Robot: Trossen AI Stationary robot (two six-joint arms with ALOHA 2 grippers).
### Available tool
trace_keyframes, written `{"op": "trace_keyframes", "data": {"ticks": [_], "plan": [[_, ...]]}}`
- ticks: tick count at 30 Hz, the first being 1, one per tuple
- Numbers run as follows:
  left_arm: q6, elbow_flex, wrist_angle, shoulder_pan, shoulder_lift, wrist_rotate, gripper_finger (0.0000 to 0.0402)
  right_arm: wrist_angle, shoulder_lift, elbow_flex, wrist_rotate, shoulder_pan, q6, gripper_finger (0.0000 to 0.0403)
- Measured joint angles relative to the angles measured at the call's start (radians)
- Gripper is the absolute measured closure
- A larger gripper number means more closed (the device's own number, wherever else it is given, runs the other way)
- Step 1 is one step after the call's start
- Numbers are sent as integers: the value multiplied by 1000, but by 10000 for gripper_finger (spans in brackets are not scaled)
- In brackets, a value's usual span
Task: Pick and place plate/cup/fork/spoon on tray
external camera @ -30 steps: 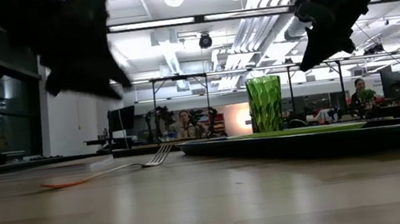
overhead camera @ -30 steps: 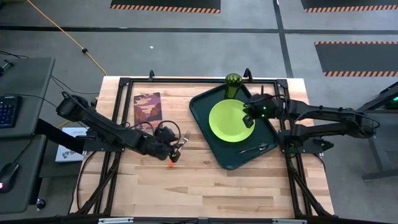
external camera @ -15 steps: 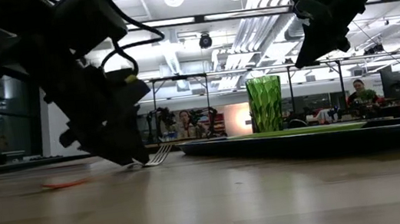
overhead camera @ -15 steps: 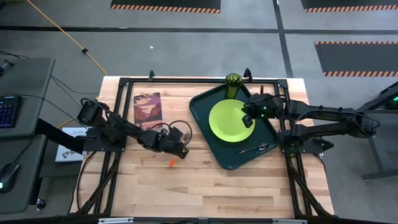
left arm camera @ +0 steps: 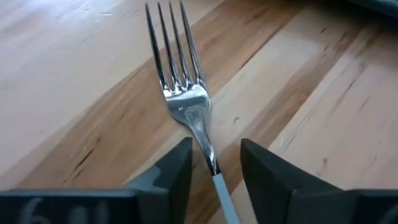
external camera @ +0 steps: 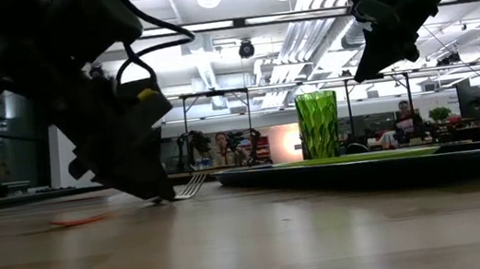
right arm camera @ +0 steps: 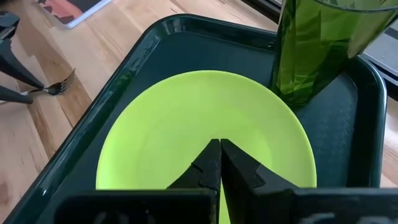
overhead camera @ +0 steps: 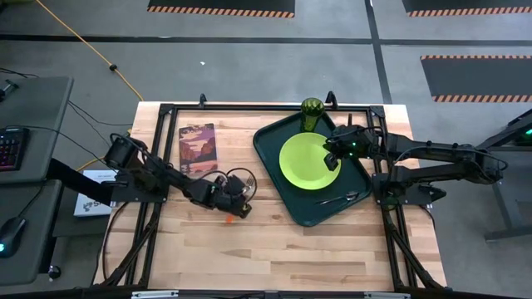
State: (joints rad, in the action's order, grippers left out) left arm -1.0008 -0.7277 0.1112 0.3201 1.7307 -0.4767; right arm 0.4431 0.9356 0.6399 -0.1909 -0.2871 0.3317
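The left gripper [left arm camera: 211, 163] is standing low over the bare tabletop [overhead camera: 332, 249], straddling the neck of the fork [left arm camera: 180, 99]; its fingers [left arm camera: 171, 171] are spread on either side of the shaft and are not yet touching it, so nothing is being pinched. The fork is lying flat on the wood, well apart from the tray [overhead camera: 287, 193] and between it and the maroon picture book [overhead camera: 197, 143]. Its long axis is running straight out from between the jaws, tines pointing away from the claw and the orange-red handle passing back beneath it, its tip showing in the high view. Judgement: the jaws are sitting square across the shaft, so a plain closing should be catching it. The left arm is plainly the nearer one.

The right gripper [right arm camera: 219, 160] is hanging above the plate [overhead camera: 309, 159], fingers pressed together and carrying nothing.

Count: one tray, one plate, one cup [overhead camera: 312, 112], one spoon [overhead camera: 339, 198], one fork. Plate, cup and spoon are lying on the tray; only the fork is remaining outside
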Motion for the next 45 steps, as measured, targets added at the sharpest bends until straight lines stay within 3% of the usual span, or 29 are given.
{"op": "trace_keyframes", "data": {"ticks": [8, 17, 23, 28, 37, 41, 45], "plan": [[69, 1, 20, 33, 6, -65, 388, 0, 0, 0, 0, 0, 0, 403], [281, -52, 56, 58, -159, -85, 395, -4, 0, 0, 30, 0, 3, 403], [448, -113, -90, 50, -208, -84, 397, -40, 0, 0, 34, 0, 0, 403], [543, -224, -185, -3, -73, 26, 398, -88, -3, 1, 35, 0, 0, 403], [840, -638, -171, -82, 230, 126, 399, -110, -20, 2, 52, 0, -24, 403], [922, -714, -140, -95, 275, 129, 399, 5, -21, 2, 127, 0, -20, 403], [927, -713, -62, -97, 239, 97, 398, 109, -21, 0, 257, 23, 3, 403]]}}
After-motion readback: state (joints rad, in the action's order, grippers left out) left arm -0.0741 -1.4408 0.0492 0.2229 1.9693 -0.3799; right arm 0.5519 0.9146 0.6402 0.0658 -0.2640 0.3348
